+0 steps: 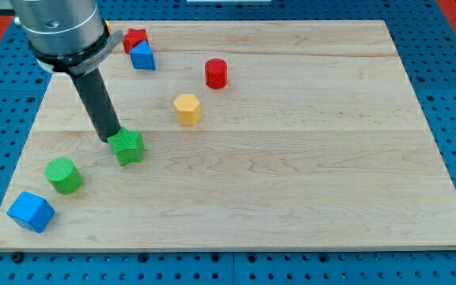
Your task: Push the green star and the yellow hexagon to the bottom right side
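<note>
The green star (127,147) lies on the wooden board (291,158), left of centre. My tip (110,138) touches its upper left edge. The yellow hexagon (187,109) lies above and to the right of the star, apart from my tip. The dark rod rises from the tip up and to the left into the arm's grey body at the view's top left.
A green cylinder (62,175) and a blue cube (31,211) lie at the bottom left. A red cylinder (216,73) sits above the hexagon. A red star (135,37) and a blue block (142,56) sit at the top left; a yellow block is mostly hidden behind the arm.
</note>
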### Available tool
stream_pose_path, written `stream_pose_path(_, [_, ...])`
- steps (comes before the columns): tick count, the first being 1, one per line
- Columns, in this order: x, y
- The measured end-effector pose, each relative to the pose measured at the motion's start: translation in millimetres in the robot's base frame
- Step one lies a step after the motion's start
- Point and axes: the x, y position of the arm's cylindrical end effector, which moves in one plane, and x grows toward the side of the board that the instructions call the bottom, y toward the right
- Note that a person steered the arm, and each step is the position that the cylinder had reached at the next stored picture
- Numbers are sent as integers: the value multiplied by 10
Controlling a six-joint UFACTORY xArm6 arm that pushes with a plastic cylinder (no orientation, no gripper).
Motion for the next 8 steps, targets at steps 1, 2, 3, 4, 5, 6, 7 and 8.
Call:
stream_pose_path(1, [-335, 44])
stream_pose_path(2, [-643, 476])
stream_pose_path(3, [-650, 847])
stream_pose_path(4, [-340, 946])
stream_pose_path(5, [-520, 789])
stream_pose_path(6, [-964, 759])
stream_pose_path(7, [-1325, 1011])
stream_pose_path(8, [-1336, 1312])
